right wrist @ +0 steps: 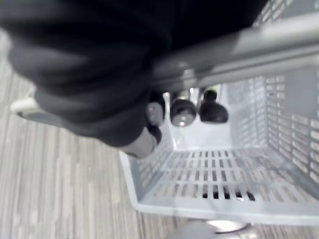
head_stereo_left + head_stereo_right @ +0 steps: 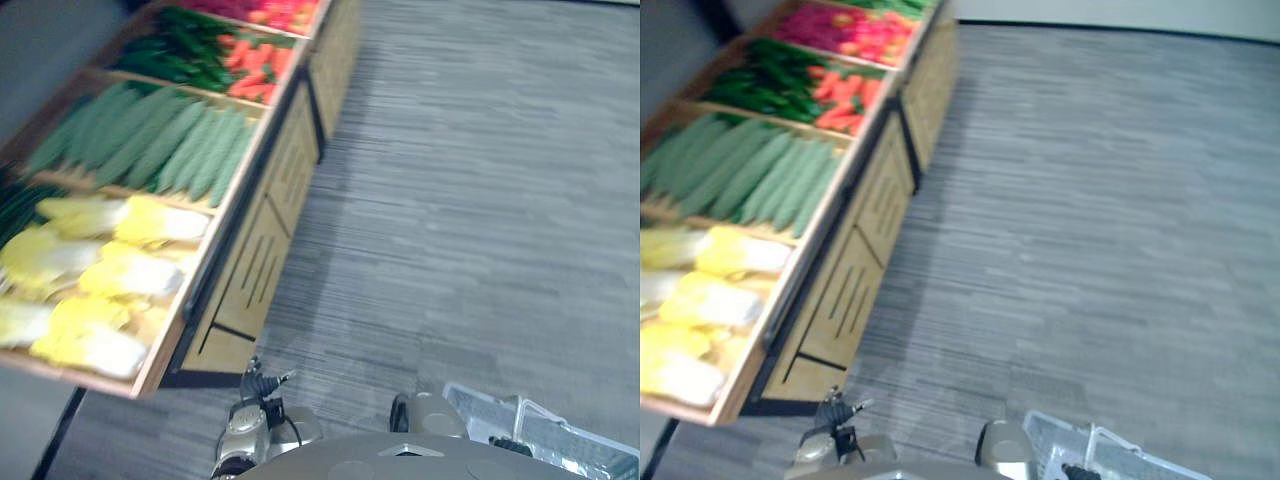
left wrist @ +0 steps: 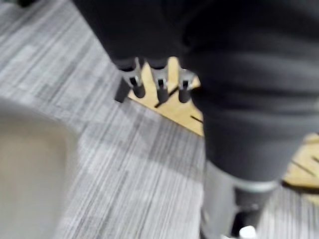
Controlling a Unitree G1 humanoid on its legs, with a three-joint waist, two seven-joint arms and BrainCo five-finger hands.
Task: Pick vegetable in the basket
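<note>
A wooden produce stand [image 2: 262,245] at my left holds pale yellow cabbages [image 2: 110,270], long green cucumbers [image 2: 150,140], dark green vegetables [image 2: 180,50] and orange carrots [image 2: 255,65] in separate compartments. A light grey plastic basket [image 2: 545,435] hangs low at my right, above the floor. In the right wrist view my right hand [image 1: 183,112] is curled round the basket's grey handle [image 1: 249,52], and the basket [image 1: 224,174] holds nothing. My left hand [image 3: 159,85] hangs low over the carpet beside the stand's wooden front, fingers straight and holding nothing.
Grey striped carpet [image 2: 470,200] stretches to the right of the stand. The stand's front panel [image 2: 855,270] has dark slots and a black frame. More red produce [image 2: 845,30] lies in the far compartment.
</note>
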